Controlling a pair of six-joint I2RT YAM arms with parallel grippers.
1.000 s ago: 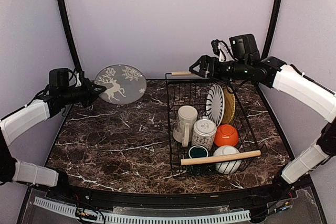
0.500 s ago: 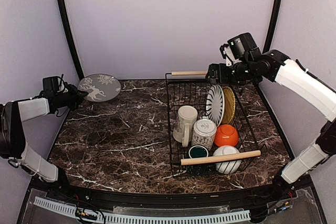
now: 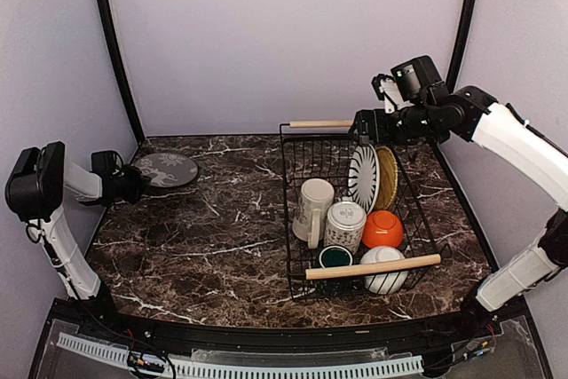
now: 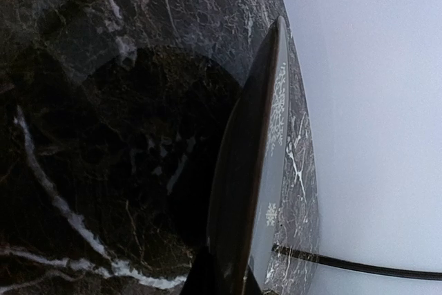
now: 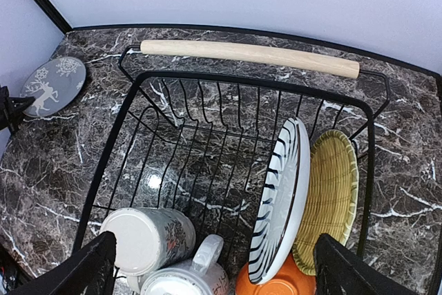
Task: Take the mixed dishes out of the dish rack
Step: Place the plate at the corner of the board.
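The dish rack [image 3: 288,219] [image 5: 110,150], a black wire basket with wooden handles [image 3: 373,266] [image 5: 248,56], stands right of centre. In it stand a radial-patterned plate [image 3: 362,175] [image 5: 283,198] and a straw-yellow plate [image 3: 388,177] [image 5: 333,195] on edge. With them are a cream mug [image 3: 314,203], a patterned mug [image 3: 344,224] [image 5: 148,240], an orange bowl [image 3: 383,228], a dark green cup [image 3: 335,257] and a white bowl [image 3: 383,272]. My right gripper [image 3: 362,127] [image 5: 217,264] hangs open over the rack's far end. My left gripper [image 3: 131,182] [image 4: 231,281] is shut on the rim of a grey reindeer plate [image 3: 166,169] [image 4: 242,170], held flat and low at the far left; contact with the table is unclear.
The dark marble table [image 3: 204,237] ends at a pale back wall and side walls. Black frame posts [image 3: 111,42] rise at both back corners. The rack takes up the right half of the table.
The left arm has swung the reindeer plate from tilted to flat and lowered it to the table's far left. The right gripper has shifted slightly right above the rack, still open.
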